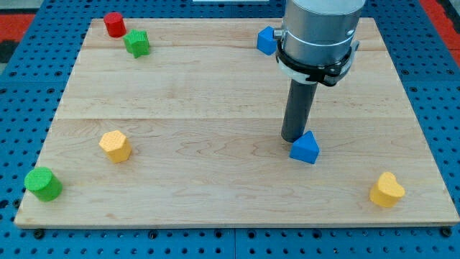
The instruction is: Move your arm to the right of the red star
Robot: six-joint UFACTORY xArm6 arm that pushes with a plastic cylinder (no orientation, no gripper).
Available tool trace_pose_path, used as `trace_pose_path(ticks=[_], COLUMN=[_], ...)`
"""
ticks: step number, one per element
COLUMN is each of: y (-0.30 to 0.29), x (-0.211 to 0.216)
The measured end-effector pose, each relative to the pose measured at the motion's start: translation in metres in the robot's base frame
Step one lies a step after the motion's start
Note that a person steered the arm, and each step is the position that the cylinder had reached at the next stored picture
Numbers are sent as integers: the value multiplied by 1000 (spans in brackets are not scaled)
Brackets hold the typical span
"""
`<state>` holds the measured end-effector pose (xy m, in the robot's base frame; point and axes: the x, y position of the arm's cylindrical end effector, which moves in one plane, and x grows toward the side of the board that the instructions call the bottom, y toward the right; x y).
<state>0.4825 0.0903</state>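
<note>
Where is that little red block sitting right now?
The red block sits near the wooden board's top-left corner in the view, just up-left of the green block, far from my tip.

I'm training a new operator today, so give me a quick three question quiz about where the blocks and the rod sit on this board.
1. True or false: my tip is right beside the blue triangular block.
2. Which block lies nearest the view's bottom left corner? A) yellow heart block B) green cylinder C) red block
3. Fill in: next to the red block at the view's top left sits a ____ block.

Key: 1 true, the tip stands at that block's left edge. 2 B. 3 green.
</note>
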Motion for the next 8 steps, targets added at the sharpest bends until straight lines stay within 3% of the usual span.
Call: trace_pose_path(ticks=[4,5,6,7,8], y=[-14,-55,-102,-47,47], x=[0,-6,-49,-72,-131])
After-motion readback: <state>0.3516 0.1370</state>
